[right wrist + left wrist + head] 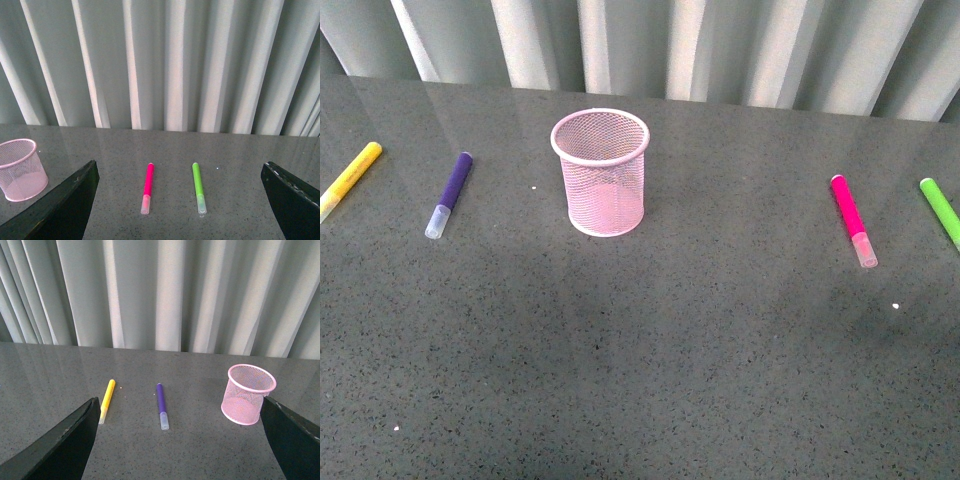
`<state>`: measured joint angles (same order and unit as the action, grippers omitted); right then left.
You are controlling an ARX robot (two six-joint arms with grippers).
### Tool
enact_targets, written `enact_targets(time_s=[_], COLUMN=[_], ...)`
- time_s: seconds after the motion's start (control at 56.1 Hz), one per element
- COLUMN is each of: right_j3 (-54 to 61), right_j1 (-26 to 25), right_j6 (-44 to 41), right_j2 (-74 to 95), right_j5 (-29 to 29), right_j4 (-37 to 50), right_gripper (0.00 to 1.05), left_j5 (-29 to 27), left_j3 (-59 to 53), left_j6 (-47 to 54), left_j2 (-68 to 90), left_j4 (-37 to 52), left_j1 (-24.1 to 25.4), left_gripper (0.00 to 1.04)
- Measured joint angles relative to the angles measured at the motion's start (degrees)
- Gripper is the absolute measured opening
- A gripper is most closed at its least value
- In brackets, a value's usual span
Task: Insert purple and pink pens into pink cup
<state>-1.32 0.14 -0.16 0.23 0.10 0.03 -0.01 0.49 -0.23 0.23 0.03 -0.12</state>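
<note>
Grey speckled table (640,360) w/ a pale pleated curtain (720,50) behind. The pink cup (605,190) stands upright near the middle and looks empty. Purple pen (451,193) lies flat to the cup's left, well apart from it, pale cap end toward the robot. Pink pen (852,218) lies flat to the cup's right, farther off, cap also toward the robot. A yellow marker (350,178) sits beyond the purple pen, away from the cup, and a green marker (940,210) beyond the pink pen. Neither is wanted.

Left gripper (179,402) has fingers spread wide, nothing btwn them, and it looks over the purple pen and the cup. Right gripper (180,165) is likewise wide and empty.

Both pens prob. light, stiff plastic w/ smooth round barrels, so likely to roll or slip. Best hold: mid-barrel on the coloured part, pinched across the axis, not on the cap, which may pull off. The mesh cup looks light too, so a knock on its rim could tip it.
</note>
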Motion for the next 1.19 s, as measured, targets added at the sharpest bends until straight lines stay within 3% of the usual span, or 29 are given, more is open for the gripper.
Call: enact_targets(time_s=[1.194], right_j3=[0.0], right_j1=[0.0], right_j6=[0.0], right_j2=[0.0], right_j5=[0.0], right_j4=[0.0], right_gripper=[0.98], left_j5=[0.0], left_j3=[0.0], left_j6=[0.0], left_j2=[0.0], left_j4=[0.0], left_j1=[0.0], left_gripper=[0.98])
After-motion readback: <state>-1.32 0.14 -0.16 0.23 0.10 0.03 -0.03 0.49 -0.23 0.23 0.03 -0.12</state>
